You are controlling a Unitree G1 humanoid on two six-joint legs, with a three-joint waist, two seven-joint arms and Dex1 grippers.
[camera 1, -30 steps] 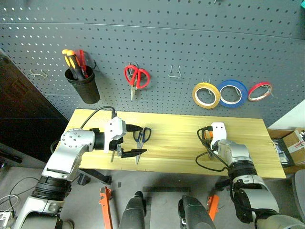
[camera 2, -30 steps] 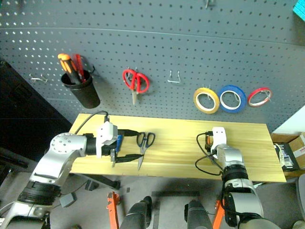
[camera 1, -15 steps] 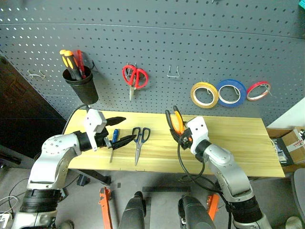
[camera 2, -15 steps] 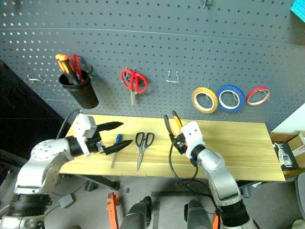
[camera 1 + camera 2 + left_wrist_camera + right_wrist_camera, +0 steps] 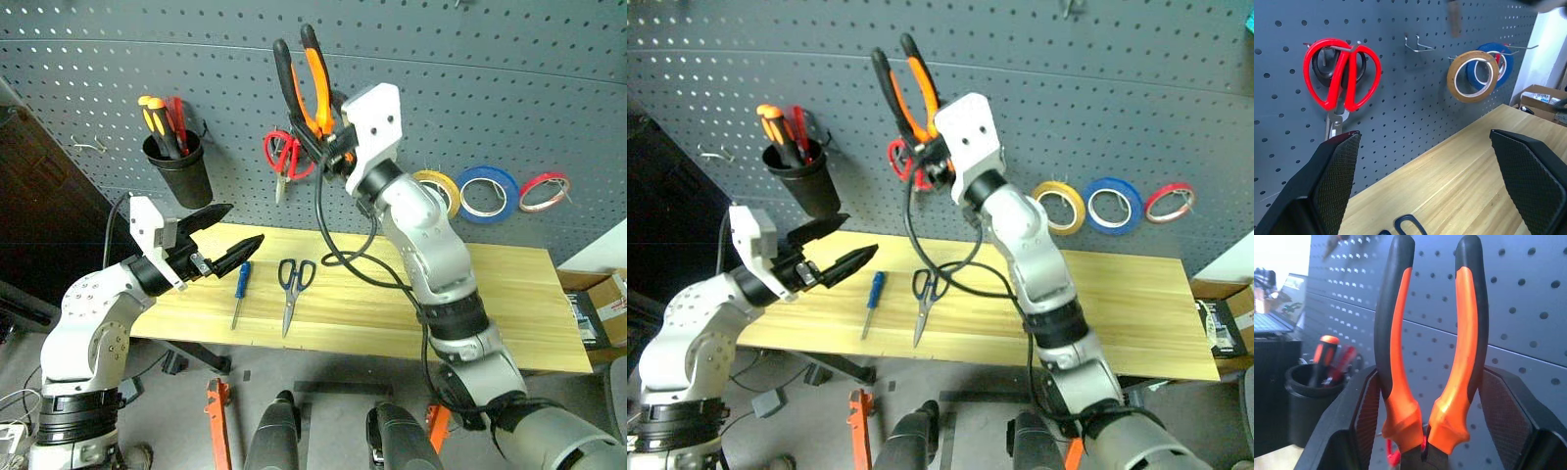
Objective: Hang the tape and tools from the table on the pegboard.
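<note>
Pegboard (image 5: 549, 88) is backing the raised right gripper (image 5: 328, 147), which is clamping the pliers (image 5: 302, 78); left gripper (image 5: 220, 240) is gaping wide, holding nothing, over the table (image 5: 509, 304).

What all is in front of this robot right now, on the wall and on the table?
pegboard: one, dark blue-grey, behind the table.
table: one, light wood, below the pegboard.
pliers: one, orange and black, held up before the pegboard by the right gripper.
screwdriver: one, blue, on the table.
scissors: one, dark handles, on the table beside the screwdriver.
red scissors: one, hung on the pegboard.
cup: one, black, on the pegboard, holding orange and red screwdrivers.
tape rolls: three on the pegboard, yellow, blue, red.
empty hooks: at least two, metal, on the pegboard.
left gripper: open, above the table's left end.
right gripper: shut on the pliers.
</note>
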